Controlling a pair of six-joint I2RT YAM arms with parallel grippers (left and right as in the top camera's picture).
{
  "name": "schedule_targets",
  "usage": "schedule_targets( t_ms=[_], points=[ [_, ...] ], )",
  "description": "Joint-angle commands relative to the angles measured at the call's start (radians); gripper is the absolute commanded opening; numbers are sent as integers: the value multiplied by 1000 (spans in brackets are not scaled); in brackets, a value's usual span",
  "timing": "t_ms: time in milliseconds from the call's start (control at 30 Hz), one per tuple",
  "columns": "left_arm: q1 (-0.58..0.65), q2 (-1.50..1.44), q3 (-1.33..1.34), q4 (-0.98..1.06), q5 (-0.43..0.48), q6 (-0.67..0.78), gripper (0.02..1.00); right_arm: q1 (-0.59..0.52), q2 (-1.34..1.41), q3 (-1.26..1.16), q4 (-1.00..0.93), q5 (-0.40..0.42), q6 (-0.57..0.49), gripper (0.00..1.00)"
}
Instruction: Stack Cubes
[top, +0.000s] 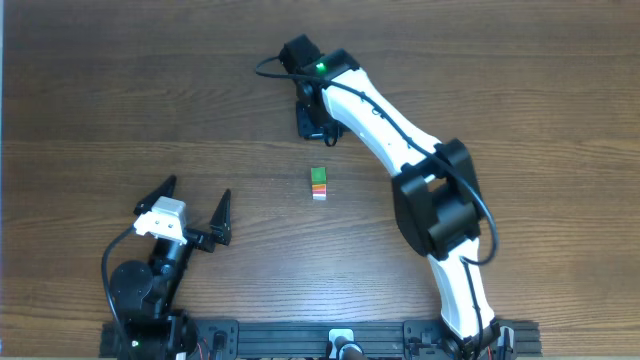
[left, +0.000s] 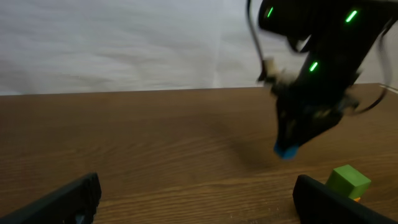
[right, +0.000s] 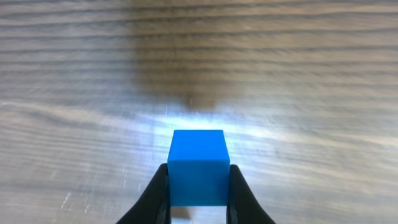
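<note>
Blue cube (right: 196, 167) clamped in right pincer (right: 198, 186), lifted above counter (top: 120, 90), apart from stack (top: 319, 184) topped by green cube (left: 348, 181). Left pincer (top: 193, 200) spread wide, empty, near own base. Risk: off-centre descent or finger brushing narrow stack likely topples it; early release drops cube beside it.

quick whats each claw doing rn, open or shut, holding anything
left claw: open, holding nothing
right claw: closed on the blue cube
</note>
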Motion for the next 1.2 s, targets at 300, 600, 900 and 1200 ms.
schedule_targets(
  t_ms=[300,600,900,1200],
  points=[
    [5,-5,-5,-2,11,11,998,80,-337,21,-194,53,82,12],
    [5,-5,-5,-2,11,11,1000,142,-381,-179,-175,35,156,9],
    [5,-5,-5,-2,11,11,996,160,-381,-271,-95,-1,159,12],
    [5,-5,-5,-2,11,11,998,162,-380,-279,-85,-7,159,12]
  ],
)
